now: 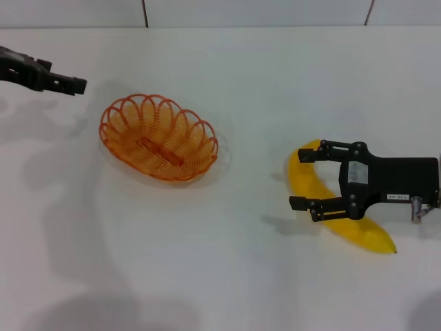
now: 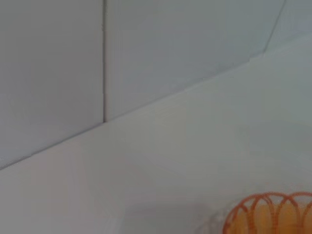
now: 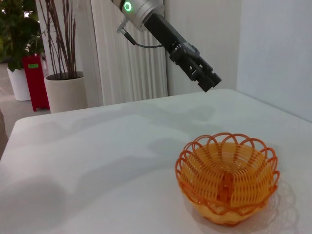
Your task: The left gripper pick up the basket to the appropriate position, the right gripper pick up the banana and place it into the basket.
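The orange wire basket (image 1: 158, 138) stands empty on the white table, left of centre; it also shows in the right wrist view (image 3: 226, 178), and its rim shows in the left wrist view (image 2: 273, 214). The left gripper (image 1: 76, 84) hangs above the table at the far left, apart from the basket's rim; the right wrist view shows it (image 3: 209, 80) raised beyond the basket. The yellow banana (image 1: 365, 234) lies on the table at the right. The right gripper (image 1: 299, 178) is open over the banana's upper half, both fingers reaching across above it.
The white table (image 1: 227, 276) ends at a pale wall (image 1: 255, 10) along the back. In the right wrist view, potted plants (image 3: 61, 87) and a red bin (image 3: 36, 78) stand on the floor beyond the table's far side.
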